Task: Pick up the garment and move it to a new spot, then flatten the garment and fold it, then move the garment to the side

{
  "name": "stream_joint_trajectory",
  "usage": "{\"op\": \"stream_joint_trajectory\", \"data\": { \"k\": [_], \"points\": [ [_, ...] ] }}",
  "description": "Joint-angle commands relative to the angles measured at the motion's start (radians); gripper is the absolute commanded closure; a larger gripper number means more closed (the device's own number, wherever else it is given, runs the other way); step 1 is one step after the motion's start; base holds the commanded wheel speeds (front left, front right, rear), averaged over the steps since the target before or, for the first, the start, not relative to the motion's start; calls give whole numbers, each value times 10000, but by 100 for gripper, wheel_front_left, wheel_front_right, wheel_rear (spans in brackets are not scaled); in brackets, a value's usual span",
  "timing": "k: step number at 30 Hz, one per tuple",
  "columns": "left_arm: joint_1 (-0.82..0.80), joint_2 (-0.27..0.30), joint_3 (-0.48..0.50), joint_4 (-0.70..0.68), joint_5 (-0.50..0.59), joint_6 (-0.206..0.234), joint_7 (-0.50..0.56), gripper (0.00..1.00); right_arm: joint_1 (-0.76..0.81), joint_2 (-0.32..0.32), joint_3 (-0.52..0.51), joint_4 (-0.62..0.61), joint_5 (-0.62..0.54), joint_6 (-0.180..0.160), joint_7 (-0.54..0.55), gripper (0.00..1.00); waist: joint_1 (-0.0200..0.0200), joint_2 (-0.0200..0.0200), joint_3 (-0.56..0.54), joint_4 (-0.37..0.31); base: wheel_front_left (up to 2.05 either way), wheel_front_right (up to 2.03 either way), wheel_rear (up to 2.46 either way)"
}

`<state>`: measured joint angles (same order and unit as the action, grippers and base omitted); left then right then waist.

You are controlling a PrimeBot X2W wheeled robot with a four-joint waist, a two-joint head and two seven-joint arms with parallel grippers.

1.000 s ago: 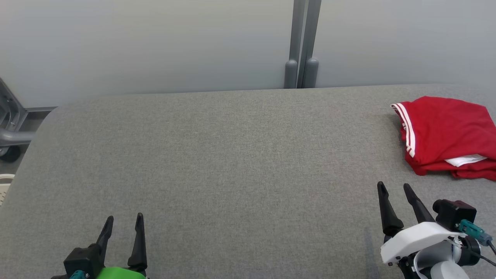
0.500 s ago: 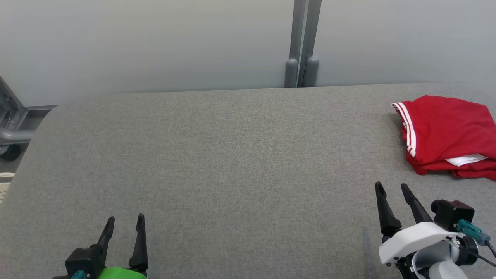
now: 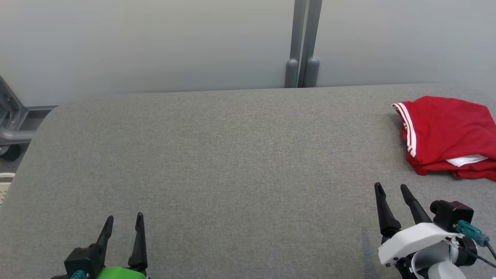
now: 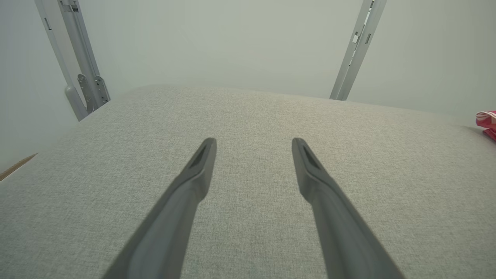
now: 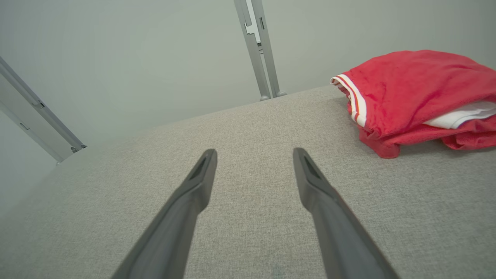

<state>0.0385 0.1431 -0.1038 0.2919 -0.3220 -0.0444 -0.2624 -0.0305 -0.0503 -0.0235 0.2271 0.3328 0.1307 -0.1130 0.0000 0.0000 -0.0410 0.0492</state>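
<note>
The garment (image 3: 449,133) is a red piece with white stripes and a white inner layer, lying in a folded bundle at the right edge of the grey fabric table (image 3: 232,155). It appears large at the upper right of the right wrist view as the garment (image 5: 414,93), and as a sliver of the garment (image 4: 487,121) at the right edge of the left wrist view. My right gripper (image 3: 390,187) hovers open near the table's front right, short of the bundle, holding nothing. My left gripper (image 3: 124,217) stands open at the front left, far from it.
A grey wall with a vertical metal post (image 3: 303,42) runs behind the table. A metal frame with a wheel (image 3: 9,131) stands off the table's left end. The table's rounded left corner lies near it.
The right gripper has stayed essentially in place in the head view. The garment and the left gripper have stayed put.
</note>
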Motion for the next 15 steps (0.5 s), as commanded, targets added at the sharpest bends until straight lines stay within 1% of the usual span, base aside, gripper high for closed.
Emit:
{"op": "stream_joint_trajectory", "data": {
  "k": [1,2,5,15],
  "points": [
    [7,-2,33,-48,41,18,-30,0,35,-7,8,34,31,-3,-25,0,0,0,-3,0,0,0,0],
    [2,-7,3,19,-4,1,3,100,9,4,7,31,2,0,2,100,0,0,-2,0,0,0,0],
    [30,-75,-28,290,-29,0,72,100,146,59,8,294,24,0,38,100,0,0,-2,-1,0,0,0],
    [-239,-188,142,232,-1791,-119,539,100,109,49,-294,177,1766,0,425,100,0,0,31,-40,0,0,0]
  ]
}}
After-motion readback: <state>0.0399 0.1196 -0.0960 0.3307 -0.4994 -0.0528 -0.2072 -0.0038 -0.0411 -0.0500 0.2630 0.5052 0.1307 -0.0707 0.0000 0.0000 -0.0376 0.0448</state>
